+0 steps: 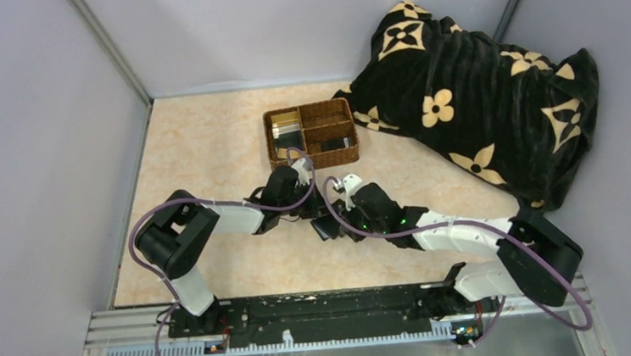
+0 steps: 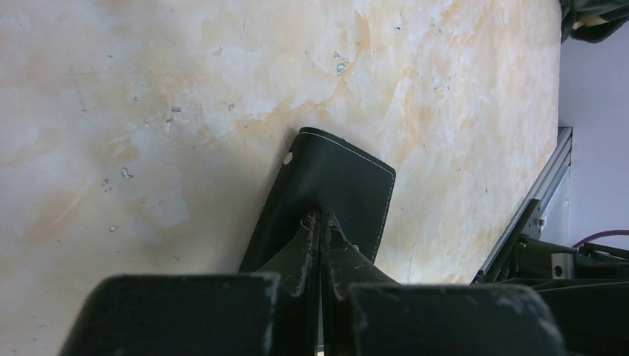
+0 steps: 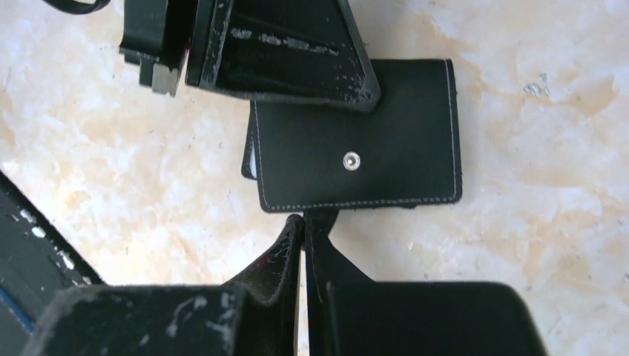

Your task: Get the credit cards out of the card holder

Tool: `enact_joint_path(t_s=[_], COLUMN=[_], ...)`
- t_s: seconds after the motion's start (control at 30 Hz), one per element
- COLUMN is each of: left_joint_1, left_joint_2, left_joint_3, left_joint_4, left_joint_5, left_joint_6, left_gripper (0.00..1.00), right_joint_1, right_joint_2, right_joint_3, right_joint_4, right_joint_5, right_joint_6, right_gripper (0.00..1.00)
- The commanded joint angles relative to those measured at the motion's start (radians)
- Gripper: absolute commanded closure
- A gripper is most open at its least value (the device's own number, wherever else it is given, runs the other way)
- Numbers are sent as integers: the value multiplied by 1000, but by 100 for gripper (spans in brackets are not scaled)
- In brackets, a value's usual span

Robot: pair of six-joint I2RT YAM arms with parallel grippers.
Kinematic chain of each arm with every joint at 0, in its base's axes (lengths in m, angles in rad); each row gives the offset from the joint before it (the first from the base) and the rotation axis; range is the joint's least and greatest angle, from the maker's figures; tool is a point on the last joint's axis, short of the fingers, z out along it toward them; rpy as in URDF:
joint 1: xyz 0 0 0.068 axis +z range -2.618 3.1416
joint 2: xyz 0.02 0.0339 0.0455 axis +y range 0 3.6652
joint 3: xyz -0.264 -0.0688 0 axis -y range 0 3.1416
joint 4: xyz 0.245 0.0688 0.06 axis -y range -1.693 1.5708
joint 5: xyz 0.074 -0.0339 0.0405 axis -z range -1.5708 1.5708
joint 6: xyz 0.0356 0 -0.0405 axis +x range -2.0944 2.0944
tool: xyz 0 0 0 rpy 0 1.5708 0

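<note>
the card holder (image 3: 356,148) lay shut and flat on the table (image 3: 534,282), at the middle of the top view, with the wicker tray (image 1: 268,139) at its 12 o'clock; small flat pieces in the tray may have been credit cards (image 1: 289,134), too small to be sure. my left gripper (image 2: 319,222) had its fingers pressed together over the holder's far side, and my right gripper (image 3: 303,222) was pinched thin at the holder's 6 o'clock edge; i could not tell if either had a flap between its pads. i judged the case light, soft and bendy, smooth enough to slide on the table, so one gripper should pin it while the other lifted the flap by the stitched edge, away from the snap stud (image 3: 351,159); any cards inside would be stiff, thin and slick, best nipped by an exposed edge
</note>
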Motion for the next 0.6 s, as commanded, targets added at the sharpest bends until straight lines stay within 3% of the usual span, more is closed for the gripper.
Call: enact_joint_path(t_s=[0.0, 0.13, 0.23, 0.37, 0.57], left_joint_1=[-2, -2, -3, -2, -2], left_joint_2=[38, 13, -5, -31, -111], left_joint_3=[-45, -44, -47, -51, -68], left_joint_4=[-172, -159, -149, -151, -174], left_joint_5=[-116, -119, -127, -126, -140], left_joint_6=[42, 47, 50, 58, 72], left_gripper=[100, 100, 98, 96, 93], right_joint_1=[7, 7, 7, 7, 7], right_joint_2=[-129, -185, -203, -195, -108], right_joint_3=[-32, -85, -84, -54, 26], right_joint_4=[-63, -91, -105, -90, -45], right_joint_5=[18, 72, 99, 109, 151], right_joint_6=[56, 101, 105, 95, 67], right_gripper=[100, 100, 83, 72, 76])
